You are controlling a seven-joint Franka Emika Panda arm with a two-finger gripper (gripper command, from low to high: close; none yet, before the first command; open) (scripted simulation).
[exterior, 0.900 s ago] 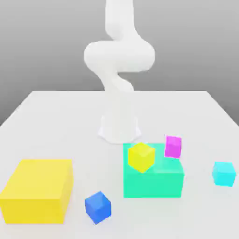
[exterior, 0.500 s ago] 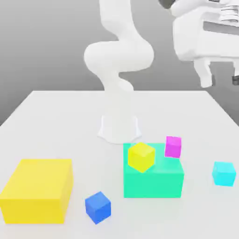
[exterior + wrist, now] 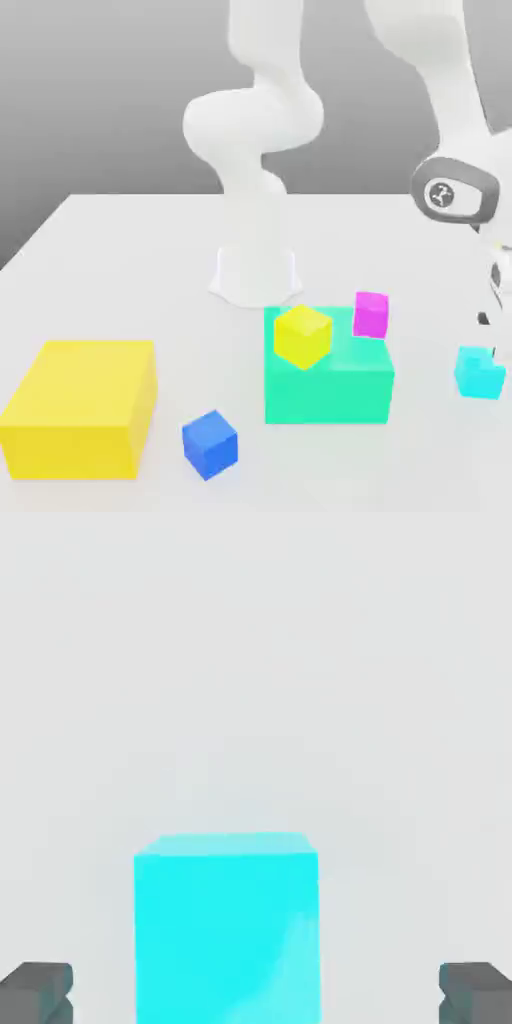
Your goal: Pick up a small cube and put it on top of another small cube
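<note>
The small cyan cube point(image 3: 480, 372) rests on the white table near the exterior view's right edge. My gripper point(image 3: 491, 335) hangs just above it, its white hand reaching down from the upper right. In the hand view the cyan cube point(image 3: 227, 927) sits between my two dark fingertips point(image 3: 36, 993), with a clear gap on each side, so my gripper point(image 3: 256, 994) is open and holds nothing. The small magenta cube point(image 3: 371, 314) stands by the far right corner of the large teal block point(image 3: 328, 385), well to the exterior view's left of the cyan cube.
A small yellow cube point(image 3: 302, 335) sits at the teal block's top. A small blue cube point(image 3: 210, 443) lies in front, and a large yellow block point(image 3: 80, 405) at the front left. The arm's white base point(image 3: 256, 275) stands mid-table.
My hand has come down from high at the exterior view's upper right to just above the cyan cube. None of the cubes has moved.
</note>
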